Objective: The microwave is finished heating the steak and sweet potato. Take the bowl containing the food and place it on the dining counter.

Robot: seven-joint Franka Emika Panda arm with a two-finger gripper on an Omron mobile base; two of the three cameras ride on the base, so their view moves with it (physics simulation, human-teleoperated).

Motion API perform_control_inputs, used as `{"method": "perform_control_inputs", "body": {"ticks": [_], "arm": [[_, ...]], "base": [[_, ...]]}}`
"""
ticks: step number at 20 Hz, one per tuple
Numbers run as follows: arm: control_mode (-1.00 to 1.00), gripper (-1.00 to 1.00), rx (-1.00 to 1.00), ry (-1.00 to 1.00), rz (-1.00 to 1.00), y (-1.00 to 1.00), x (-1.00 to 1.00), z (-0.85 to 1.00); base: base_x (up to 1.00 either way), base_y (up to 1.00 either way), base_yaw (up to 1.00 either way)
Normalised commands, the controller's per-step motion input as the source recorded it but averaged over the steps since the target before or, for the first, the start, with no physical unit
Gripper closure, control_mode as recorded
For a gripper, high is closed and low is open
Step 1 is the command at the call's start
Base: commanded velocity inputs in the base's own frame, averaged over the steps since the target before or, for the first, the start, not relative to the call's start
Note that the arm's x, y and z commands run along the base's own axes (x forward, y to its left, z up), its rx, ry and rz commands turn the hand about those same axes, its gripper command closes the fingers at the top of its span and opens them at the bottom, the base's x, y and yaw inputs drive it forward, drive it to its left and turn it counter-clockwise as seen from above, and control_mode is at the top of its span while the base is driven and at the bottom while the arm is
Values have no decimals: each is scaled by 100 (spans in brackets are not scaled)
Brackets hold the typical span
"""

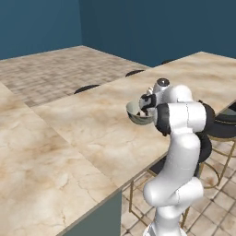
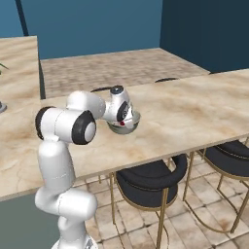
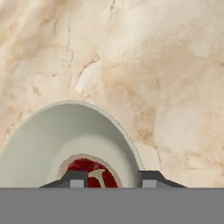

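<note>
Dark round stools [image 1: 133, 73] peek over the far edge of the dining counter [image 1: 92, 124] in the left base view, and another stool [image 1: 226, 124] with thin gold legs stands on the near side at the right, partly behind the white arm. The bowl [image 1: 137, 112] sits on the beige slab just left of the arm's wrist, and the gripper [image 1: 146, 103] is at its rim. The arm hides the bowl's right side. A blue wall closes the far side of the room.

From the right base view, the bowl [image 2: 124, 125] rests on the dining counter [image 2: 194, 112] near its near edge, directly under the gripper [image 2: 125, 116]. Black padded stools [image 2: 148, 177] on gold frames stand below the counter edge, one right beneath the bowl and another [image 2: 228, 153] to the right. No writing or label can be read anywhere.

Looking along the hand, the bowl [image 3: 61, 140] shows its cream inside at lower left, with a dark red steak [image 3: 87, 168] at the bottom. The two dark fingertips [image 3: 75, 179] stand apart, one inside the bowl and the other just past its rim, so the wall lies between them; whether they press on it I cannot tell. Bare veined marble [image 3: 166, 78] fills the rest.
</note>
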Motion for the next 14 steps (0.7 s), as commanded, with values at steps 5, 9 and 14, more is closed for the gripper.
{"method": "perform_control_inputs", "body": {"ticks": [5,9,14], "arm": [[-100,-100,3,-3,0,0,-93,100],[-100,-100,0,-11,0,13,-100,100],[-100,-100,0,-11,5,27,-100,99]], "base": [[0,0,0],[0,0,0],[0,0,0]]}}
